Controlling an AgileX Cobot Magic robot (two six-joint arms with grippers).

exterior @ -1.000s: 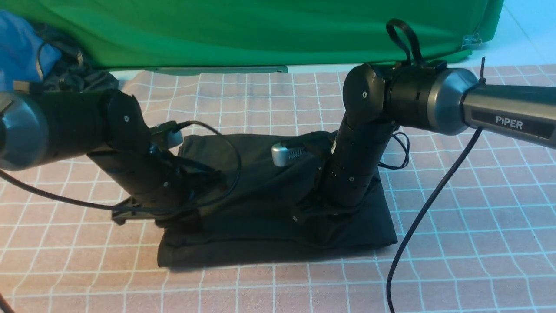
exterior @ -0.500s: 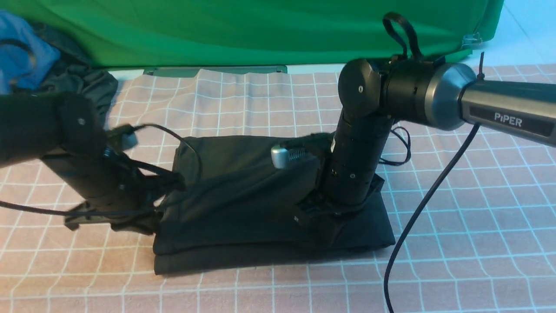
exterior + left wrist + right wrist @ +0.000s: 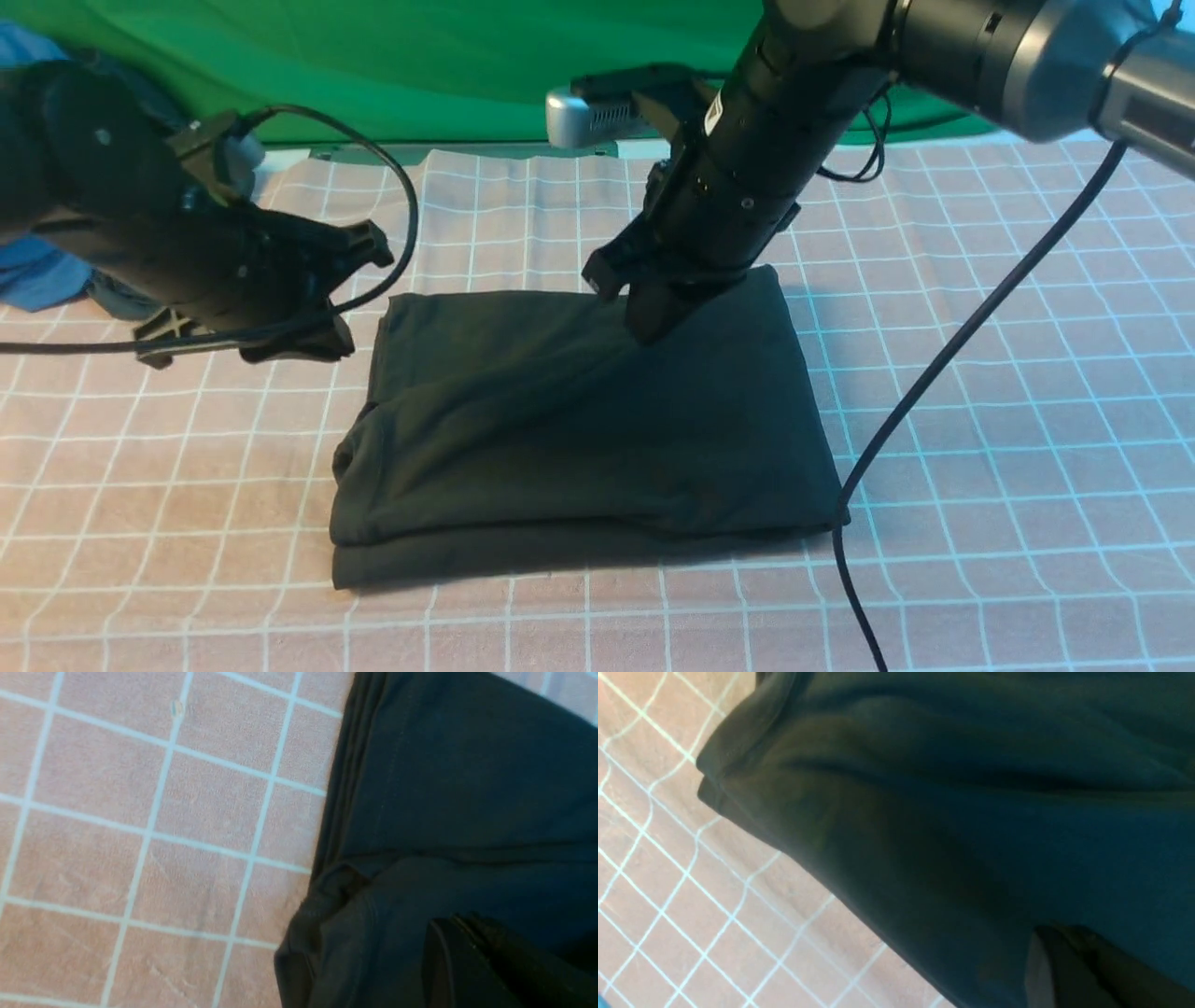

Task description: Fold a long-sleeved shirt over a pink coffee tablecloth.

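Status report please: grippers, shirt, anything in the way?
Left gripper shut, empty, left of long-sleeved shirt. Right gripper shut, empty, over its far edge. Shirt folded, flat on pink tablecloth. Right arm's cable by its near right corner.

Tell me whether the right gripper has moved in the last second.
Yes. The right gripper has risen off the near half of the long-sleeved shirt, back toward the green backdrop.

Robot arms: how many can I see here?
2. The left arm is left of the black shirt; the right arm is above its far edge.
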